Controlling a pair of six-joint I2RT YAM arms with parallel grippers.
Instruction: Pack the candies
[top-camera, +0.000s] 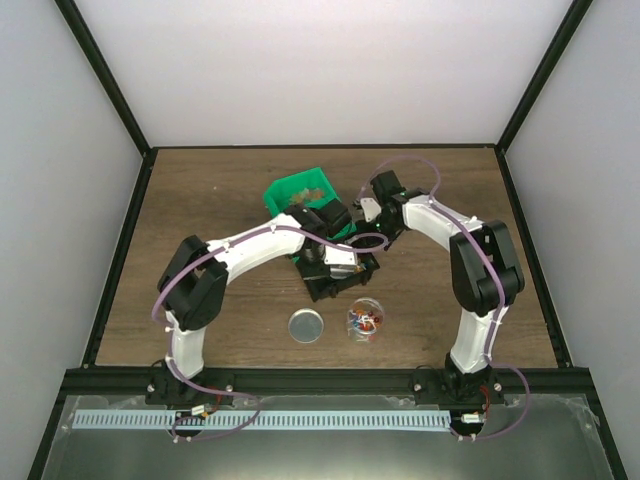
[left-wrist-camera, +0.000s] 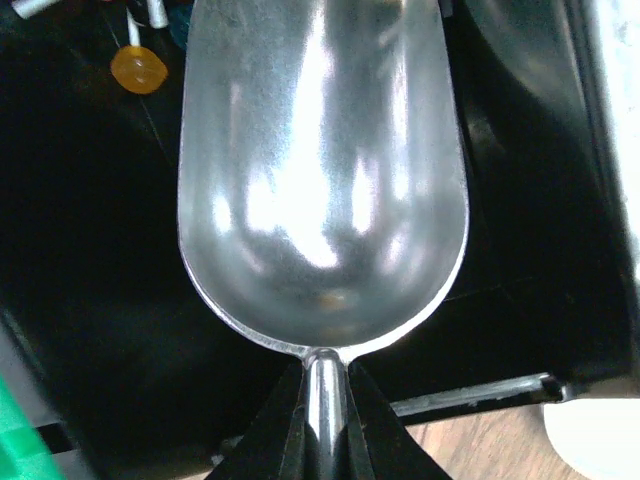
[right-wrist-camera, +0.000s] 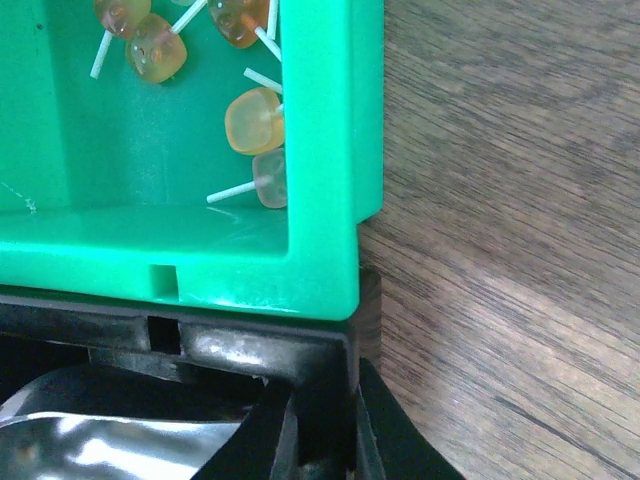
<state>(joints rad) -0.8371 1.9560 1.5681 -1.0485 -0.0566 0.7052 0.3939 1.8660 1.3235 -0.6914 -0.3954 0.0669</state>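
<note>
Squeezing nearly shut, the left claw (left-wrist-camera: 325, 420) is gripping the thin handle of the metal scoop (left-wrist-camera: 320, 180), whose bowl is showing empty and hanging over the black bin (right-wrist-camera: 250, 345). The right claw (right-wrist-camera: 320, 430) is also sitting almost closed and looks to be pinching that bin's corner wall to steady it, while the green bin (right-wrist-camera: 320, 150) is butting against the black one. The candies (right-wrist-camera: 252, 120) are lying in three places. Several translucent orange ones on white sticks are resting in the green bin. Several more are sitting on the black bin's floor near the scoop's tip. A small mixed-colour heap is sitting in the clear cup (top-camera: 364, 320) on the bench (right-wrist-camera: 500, 200), just beside a round grey lid (top-camera: 306, 326). Judging by their look, these sweets are going to be light, hard and slick, apt to skid and roll, with sticks that may tangle. They are too small for a sure pinch, so sliding the scoop's lip along the bin floor under them is looking like the better way to take them, followed by a gentle pour, since the cup itself is probably light and easily tipped
</note>
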